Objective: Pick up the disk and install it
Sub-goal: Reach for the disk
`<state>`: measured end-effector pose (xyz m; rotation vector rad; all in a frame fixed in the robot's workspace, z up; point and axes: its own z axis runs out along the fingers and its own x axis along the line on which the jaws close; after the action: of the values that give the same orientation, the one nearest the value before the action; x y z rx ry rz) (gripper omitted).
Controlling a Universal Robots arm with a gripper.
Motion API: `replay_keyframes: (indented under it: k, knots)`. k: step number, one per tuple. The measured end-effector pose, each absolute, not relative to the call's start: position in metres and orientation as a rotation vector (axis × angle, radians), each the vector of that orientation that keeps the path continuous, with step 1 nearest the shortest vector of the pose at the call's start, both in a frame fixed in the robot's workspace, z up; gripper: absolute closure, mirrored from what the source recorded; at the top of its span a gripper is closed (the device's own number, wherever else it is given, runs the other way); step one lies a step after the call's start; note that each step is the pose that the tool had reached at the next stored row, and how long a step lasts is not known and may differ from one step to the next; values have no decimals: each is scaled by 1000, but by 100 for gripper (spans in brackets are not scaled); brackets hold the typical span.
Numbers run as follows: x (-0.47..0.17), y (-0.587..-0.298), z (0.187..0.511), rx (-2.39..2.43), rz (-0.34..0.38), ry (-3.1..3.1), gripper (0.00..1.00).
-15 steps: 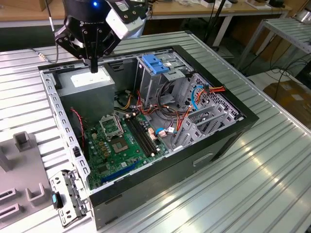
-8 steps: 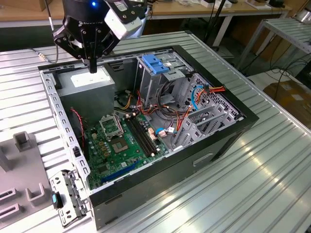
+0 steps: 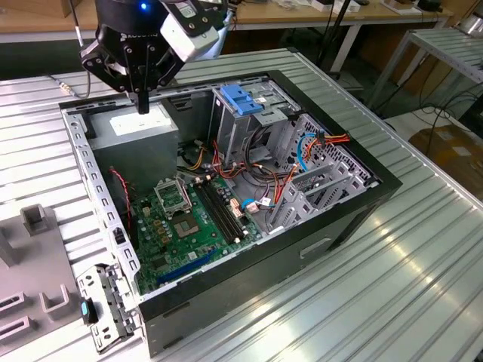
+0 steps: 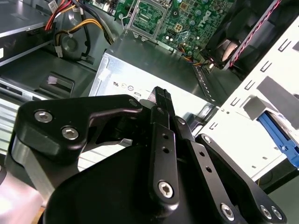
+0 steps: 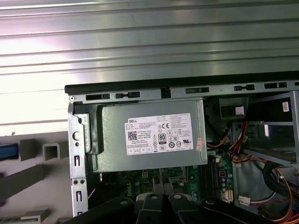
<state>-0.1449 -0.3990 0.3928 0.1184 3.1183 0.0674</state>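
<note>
2 closed fingers (image 3: 142,102) over grey power supply (image 3: 155,137)

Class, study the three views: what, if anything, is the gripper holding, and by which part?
Nothing is held. The gripper hangs above the grey power supply in the open computer case, jaws together with nothing between them.

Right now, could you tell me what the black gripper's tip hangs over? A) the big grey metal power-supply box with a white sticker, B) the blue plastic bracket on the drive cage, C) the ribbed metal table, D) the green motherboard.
A: in the exterior view the black gripper points down at the big grey metal power-supply box, and the first wrist view looks down on its white sticker.
</note>
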Motion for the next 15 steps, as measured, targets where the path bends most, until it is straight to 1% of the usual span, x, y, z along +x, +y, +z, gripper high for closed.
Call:
replay_keyframes:
  k: [15]
  knots:
    - [-148, -399, 393, 118, 67, 3119, 89]
